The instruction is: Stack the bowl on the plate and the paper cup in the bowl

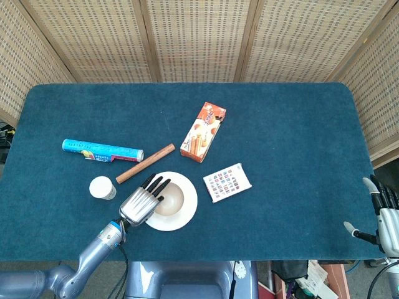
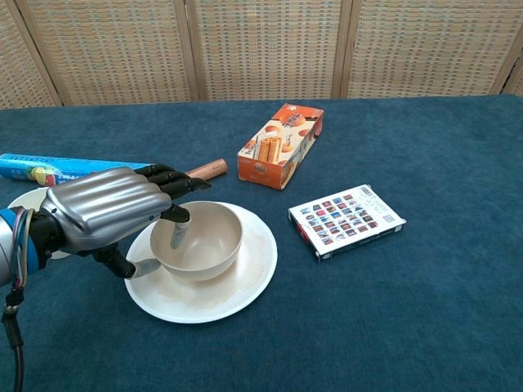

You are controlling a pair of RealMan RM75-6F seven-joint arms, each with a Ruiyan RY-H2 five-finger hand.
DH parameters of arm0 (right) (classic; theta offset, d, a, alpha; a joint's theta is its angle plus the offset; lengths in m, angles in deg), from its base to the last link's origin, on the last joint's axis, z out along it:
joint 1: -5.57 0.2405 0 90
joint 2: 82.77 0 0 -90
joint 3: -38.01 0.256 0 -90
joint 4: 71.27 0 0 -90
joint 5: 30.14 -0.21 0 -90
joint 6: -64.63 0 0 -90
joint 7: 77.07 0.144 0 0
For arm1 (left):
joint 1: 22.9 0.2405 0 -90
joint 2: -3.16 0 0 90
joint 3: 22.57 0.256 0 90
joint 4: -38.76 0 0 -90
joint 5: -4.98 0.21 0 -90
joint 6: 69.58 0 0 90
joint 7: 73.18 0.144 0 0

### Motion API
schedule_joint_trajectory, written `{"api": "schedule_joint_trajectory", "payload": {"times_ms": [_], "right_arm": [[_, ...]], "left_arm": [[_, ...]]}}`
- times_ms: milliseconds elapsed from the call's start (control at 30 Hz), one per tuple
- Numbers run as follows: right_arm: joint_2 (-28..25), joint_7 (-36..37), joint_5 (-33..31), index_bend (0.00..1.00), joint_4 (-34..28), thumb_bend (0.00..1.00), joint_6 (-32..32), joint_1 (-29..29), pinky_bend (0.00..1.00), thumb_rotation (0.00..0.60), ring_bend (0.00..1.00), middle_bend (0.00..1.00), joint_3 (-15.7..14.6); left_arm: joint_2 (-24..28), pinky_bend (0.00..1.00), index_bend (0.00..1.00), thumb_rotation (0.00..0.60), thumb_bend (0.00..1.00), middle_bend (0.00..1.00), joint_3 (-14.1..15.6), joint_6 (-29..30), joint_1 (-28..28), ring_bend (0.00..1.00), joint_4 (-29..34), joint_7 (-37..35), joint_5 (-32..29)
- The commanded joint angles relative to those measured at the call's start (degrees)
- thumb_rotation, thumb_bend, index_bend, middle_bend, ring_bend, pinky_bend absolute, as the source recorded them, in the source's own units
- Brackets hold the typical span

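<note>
A beige bowl point(image 2: 214, 233) sits on the white plate point(image 2: 255, 263) near the table's front left. My left hand point(image 2: 102, 208) holds the bowl by its left rim, one finger inside and the thumb under the outside wall. In the head view the same hand point(image 1: 140, 205) covers the left part of the bowl point(image 1: 172, 197) and plate point(image 1: 188, 208). The white paper cup point(image 1: 101, 187) stands upright on the cloth left of the plate; in the chest view the cup point(image 2: 20, 200) is mostly hidden behind my hand. My right hand point(image 1: 385, 215) hangs off the table's right edge, fingers apart, holding nothing.
An orange snack box point(image 1: 203, 131) lies behind the plate, and a pack of cards point(image 1: 227, 182) to its right. A wooden stick point(image 1: 145, 163) and a blue tube point(image 1: 103, 150) lie behind the cup. Wicker screens stand along the far edge.
</note>
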Motion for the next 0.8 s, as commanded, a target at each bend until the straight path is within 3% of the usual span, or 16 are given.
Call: {"api": "schedule_joint_trajectory", "payload": {"times_ms": [33,300,567,800], "right_arm": [[-0.01,-0.01,-0.02,0.00,-0.03,0.15,-0.01,0.02,0.00,0.600,0.00,0.00,0.04],[0.10,0.51,-0.05,0.00,0.27,0.15,-0.26,-0.09,0.00,0.600,0.00,0.00,0.15],[0.19,-0.34,0.28,0.00,0.11,0.15,-0.12,0.02,0.00,0.600,0.00,0.00,-0.04],[0.19,-1.21,0.37,0.00,-0.37,0.15,-0.22,-0.01,0.00,0.600,0.00,0.00,-0.10]], "left_arm": [[0.11,0.01,0.40,0.600,0.28,0.00,-0.03,-0.18,-0.11,0.00,0.22,0.02,-0.18],[4.70,0.00,0.37,0.600,0.23,0.00,-0.61,2.82,0.83,0.00,5.52,-4.28,2.75],[14.49,0.00,0.37,0.600,0.23,0.00,-3.18,11.00,4.34,0.00,12.74,-11.47,6.23],[20.45,0.00,0.37,0.600,0.23,0.00,-0.84,13.71,7.91,0.00,12.73,-13.97,8.26]]}}
